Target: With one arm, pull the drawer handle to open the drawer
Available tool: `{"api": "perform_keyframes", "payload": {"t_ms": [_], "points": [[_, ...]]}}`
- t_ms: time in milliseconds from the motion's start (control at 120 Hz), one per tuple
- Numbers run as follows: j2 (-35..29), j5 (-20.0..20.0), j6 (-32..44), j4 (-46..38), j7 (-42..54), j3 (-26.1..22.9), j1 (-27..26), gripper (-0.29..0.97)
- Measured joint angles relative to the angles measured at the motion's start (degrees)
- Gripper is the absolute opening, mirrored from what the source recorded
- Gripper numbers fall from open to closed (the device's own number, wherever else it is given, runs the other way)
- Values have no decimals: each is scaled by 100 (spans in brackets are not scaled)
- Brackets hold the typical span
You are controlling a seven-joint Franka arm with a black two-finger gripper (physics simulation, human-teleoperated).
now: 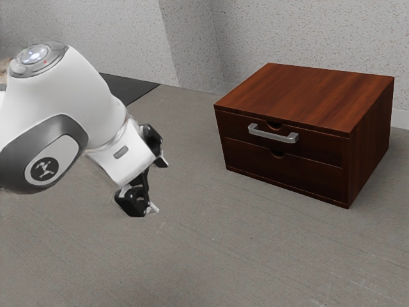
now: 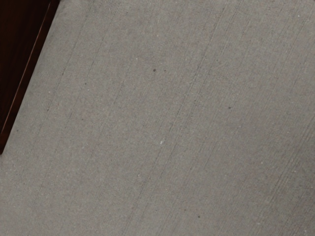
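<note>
Grey tabletop (image 1: 255,256) spreads between hand (image 1: 142,204) and drawer handle (image 1: 273,133) at cabinet (image 1: 307,96)'s front.

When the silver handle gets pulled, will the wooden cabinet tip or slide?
The cabinet is squat and wide, so tipping seems unlikely. Nothing visibly anchors it to the grey surface, so it might slide. The bar-shaped handle looks rigid, probably won't flex.

Reddish-brown wood-grain cabinet (image 1: 307,96), silver handle (image 1: 273,133), grey table (image 1: 255,256)
</note>
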Motion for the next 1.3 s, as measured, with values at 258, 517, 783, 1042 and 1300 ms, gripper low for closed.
{"api": "perform_keyframes", "payload": {"t_ms": [258, 517, 783, 1042, 1300], "points": [[1188, -283, 1251, 407, 723, 16, -60, 68], [2097, -518, 1803, 1288, 1114, 24, -49, 68], [2595, -563, 1955, 1771, 1376, -28, -24, 68], [2977, -592, 1985, 2093, 1536, -37, -90, 68], [3362, -598, 1920, 2437, 1637, -29, -75, 68]]}}
